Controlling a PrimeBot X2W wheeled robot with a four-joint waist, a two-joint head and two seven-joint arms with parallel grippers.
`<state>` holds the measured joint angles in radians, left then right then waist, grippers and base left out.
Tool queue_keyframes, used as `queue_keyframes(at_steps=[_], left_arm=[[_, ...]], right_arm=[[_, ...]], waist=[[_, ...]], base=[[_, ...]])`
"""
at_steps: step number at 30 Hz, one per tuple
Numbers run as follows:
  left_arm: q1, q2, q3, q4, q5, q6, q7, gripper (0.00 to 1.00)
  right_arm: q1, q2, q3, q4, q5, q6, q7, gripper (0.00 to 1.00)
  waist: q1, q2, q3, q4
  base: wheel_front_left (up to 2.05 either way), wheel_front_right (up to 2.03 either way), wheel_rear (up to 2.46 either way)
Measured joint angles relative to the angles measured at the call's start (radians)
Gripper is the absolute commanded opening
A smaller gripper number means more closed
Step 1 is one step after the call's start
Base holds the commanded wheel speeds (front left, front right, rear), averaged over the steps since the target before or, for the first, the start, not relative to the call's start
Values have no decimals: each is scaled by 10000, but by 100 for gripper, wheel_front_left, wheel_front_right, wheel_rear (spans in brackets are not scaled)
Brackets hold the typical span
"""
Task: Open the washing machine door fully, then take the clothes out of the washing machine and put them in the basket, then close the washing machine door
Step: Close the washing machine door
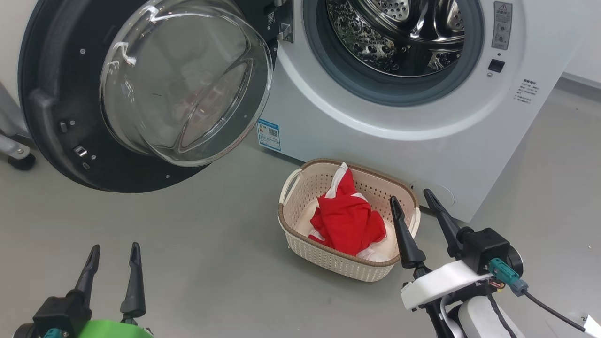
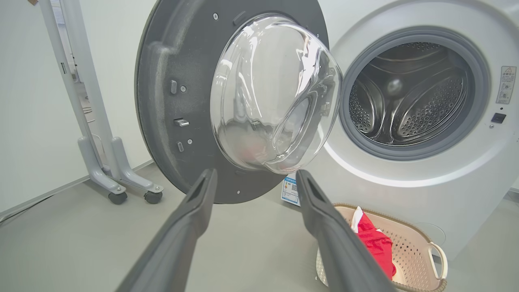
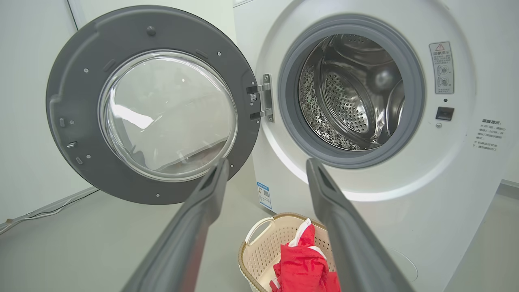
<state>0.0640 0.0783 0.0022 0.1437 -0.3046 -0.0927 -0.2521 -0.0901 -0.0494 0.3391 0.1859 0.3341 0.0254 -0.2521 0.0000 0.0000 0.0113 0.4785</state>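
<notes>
The washing machine (image 1: 422, 122) (image 2: 425, 174) (image 3: 446, 182) stands with its steel drum bare. Its door (image 1: 141, 89) (image 2: 227, 101) (image 3: 150, 105) hangs swung wide to the left, glass bowl facing me. The red and white clothes (image 1: 347, 218) (image 2: 375, 243) (image 3: 304, 265) lie in the cream basket (image 1: 300, 225) (image 2: 413, 251) (image 3: 259, 247) on the floor before the machine. My right gripper (image 1: 413, 199) (image 3: 265, 166) is open, high up and short of the basket, holding nothing. My left gripper (image 1: 115, 251) (image 2: 255, 176) is open and empty at lower left, below the door.
A white wheeled stand (image 2: 101, 162) (image 1: 14, 145) sits left of the door by the wall. Grey floor (image 1: 197, 253) spreads between my left gripper and the basket. A cable (image 1: 549, 307) trails from my right wrist.
</notes>
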Motion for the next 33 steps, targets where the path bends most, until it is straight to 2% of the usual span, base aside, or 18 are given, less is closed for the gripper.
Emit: queue_keyframes(at_steps=[33], left_arm=[[85,-6,117,-261,0,8,0,100]], right_arm=[[-8,-2,54,125,15,-29,0,100]], waist=[[0,0,133,-63]], base=[[0,0,0]])
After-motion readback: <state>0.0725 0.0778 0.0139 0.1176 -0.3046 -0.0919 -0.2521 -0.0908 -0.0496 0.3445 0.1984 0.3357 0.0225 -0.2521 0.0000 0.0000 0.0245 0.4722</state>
